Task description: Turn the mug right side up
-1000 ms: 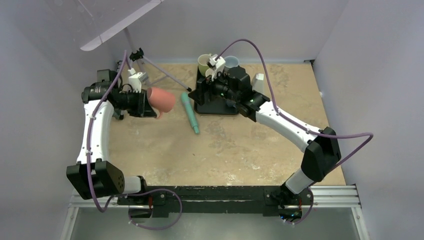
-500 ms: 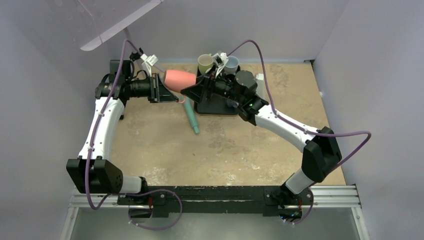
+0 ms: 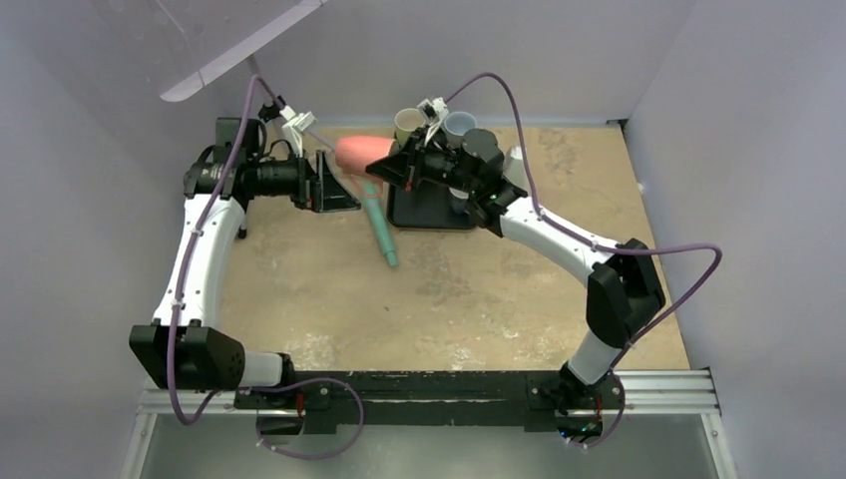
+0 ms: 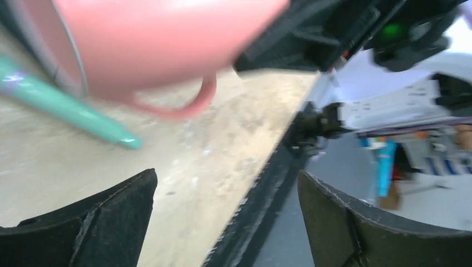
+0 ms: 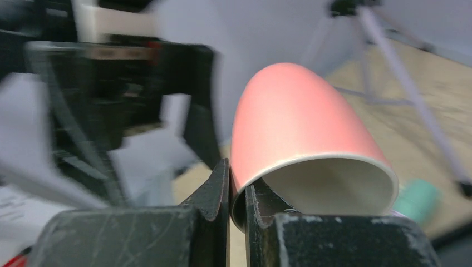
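Observation:
The pink mug (image 3: 357, 153) hangs on its side above the back of the table, between the two arms. My right gripper (image 3: 385, 168) is shut on its rim, one finger inside the cream interior and one outside, as the right wrist view shows on the mug (image 5: 295, 117) with the gripper (image 5: 238, 172). My left gripper (image 3: 342, 183) stands open just left of the mug's base, touching nothing. In the left wrist view the mug (image 4: 161, 44) fills the top with its handle hanging down, beyond the open gripper (image 4: 227, 178).
A teal tube (image 3: 380, 228) lies on the table below the mug. A black tray (image 3: 429, 216) sits behind it, with a green mug (image 3: 407, 124) and a grey-blue mug (image 3: 461, 124) at its back. A small tripod (image 3: 299, 135) stands at the back left.
The left gripper carried the mug up and right, then opened and let go. The right gripper came left and shut on the mug's rim.

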Available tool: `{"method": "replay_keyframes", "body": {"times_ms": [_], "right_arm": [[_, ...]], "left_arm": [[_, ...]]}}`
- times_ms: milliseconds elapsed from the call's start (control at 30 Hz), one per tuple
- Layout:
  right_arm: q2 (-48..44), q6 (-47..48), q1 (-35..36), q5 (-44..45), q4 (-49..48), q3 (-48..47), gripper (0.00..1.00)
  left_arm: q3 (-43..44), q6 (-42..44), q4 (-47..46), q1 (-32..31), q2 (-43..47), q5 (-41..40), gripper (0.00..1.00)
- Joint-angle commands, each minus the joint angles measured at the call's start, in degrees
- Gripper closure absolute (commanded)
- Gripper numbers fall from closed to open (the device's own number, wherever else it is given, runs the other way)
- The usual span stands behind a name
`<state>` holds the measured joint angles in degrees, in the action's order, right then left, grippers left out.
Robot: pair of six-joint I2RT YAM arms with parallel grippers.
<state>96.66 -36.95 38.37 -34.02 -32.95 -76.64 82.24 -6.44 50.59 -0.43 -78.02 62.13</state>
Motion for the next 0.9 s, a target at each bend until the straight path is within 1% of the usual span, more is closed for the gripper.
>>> {"method": "replay_keyframes", "body": {"times_ms": [0,67,100,133,233,400,467,567,867], "right_arm": [[-4.12,25.67,-1.81,17.11,23.71,-8.95,1.00],[-2.27,35.07,-1.73,20.72,34.00,-12.85,1.00],[-0.80,39.28,-1.73,22.55,39.11,-15.02,1.00],[1.20,43.96,-1.73,24.06,43.94,-16.99,1.00],[6.17,51.99,-1.57,27.44,54.94,-22.89,1.00],[14.06,62.01,0.36,34.89,65.47,-31.35,1.00],[16.81,64.55,0.84,38.82,68.28,-34.16,1.00],[20.35,67.41,1.27,42.26,71.53,-37.35,1.00],[29.79,68.09,1.49,46.15,80.30,-44.82,1.00]], "left_arm": [[7.58,16.04,14.48,2.19,0.37,-20.41,0.00],[8.25,17.14,16.23,4.05,-0.20,-27.98,0.00],[8.29,17.38,16.89,5.21,-0.57,-29.87,0.00],[8.04,17.54,17.40,6.23,-0.90,-30.74,0.00],[6.02,17.77,17.92,8.95,-1.92,-32.38,0.00],[3.08,17.62,16.82,9.47,-2.62,-33.54,0.00],[2.72,17.60,16.36,9.43,-2.62,-33.54,0.00],[2.67,17.90,16.22,9.46,-2.67,-34.14,0.00],[2.48,18.01,15.80,9.54,-2.87,-34.51,0.00]]}}
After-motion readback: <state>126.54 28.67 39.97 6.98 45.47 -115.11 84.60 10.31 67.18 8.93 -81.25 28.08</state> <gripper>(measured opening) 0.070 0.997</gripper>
